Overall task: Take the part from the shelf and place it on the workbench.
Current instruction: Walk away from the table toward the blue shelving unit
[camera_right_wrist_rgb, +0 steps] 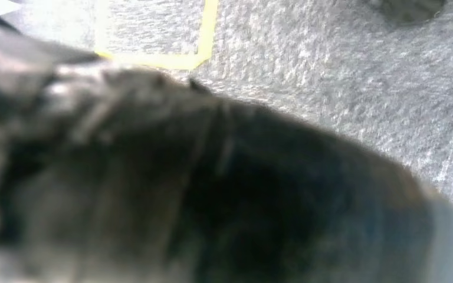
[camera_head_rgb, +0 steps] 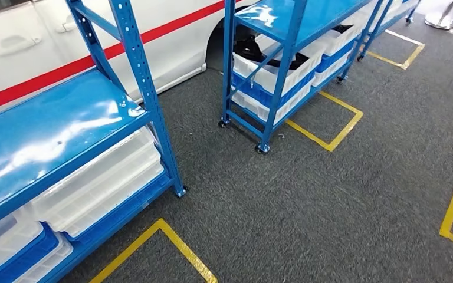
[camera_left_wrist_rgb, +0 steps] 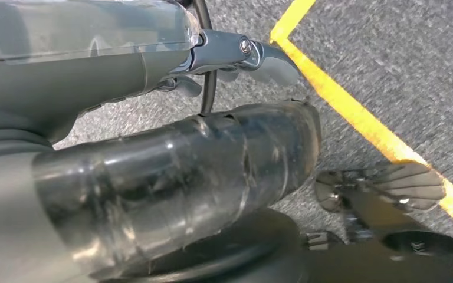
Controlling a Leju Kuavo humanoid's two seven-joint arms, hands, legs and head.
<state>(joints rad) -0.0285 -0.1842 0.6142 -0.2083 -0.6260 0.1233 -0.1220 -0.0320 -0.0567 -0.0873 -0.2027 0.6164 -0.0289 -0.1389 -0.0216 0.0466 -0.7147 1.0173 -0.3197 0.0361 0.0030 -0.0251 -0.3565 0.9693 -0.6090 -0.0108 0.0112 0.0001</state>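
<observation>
Black parts [camera_head_rgb: 258,52] lie in a white bin [camera_head_rgb: 298,68] on the blue wheeled shelf [camera_head_rgb: 289,20] ahead, across the carpet. My left hand [camera_left_wrist_rgb: 212,124] hangs over the grey carpet in the left wrist view; its thick thumb and a silver finger [camera_left_wrist_rgb: 253,53] stand apart with nothing between them. The right wrist view is taken up by a dark blurred mass [camera_right_wrist_rgb: 200,183] close to the camera, over the carpet. I cannot tell whether this is my right hand alone or something in it.
A nearer blue shelf [camera_head_rgb: 53,130] stands at the left with white trays [camera_head_rgb: 100,188] beneath it. Behind is a white vehicle [camera_head_rgb: 171,41] with a red stripe. Yellow tape outlines [camera_head_rgb: 333,127] mark the grey carpet, which lies open at centre and right.
</observation>
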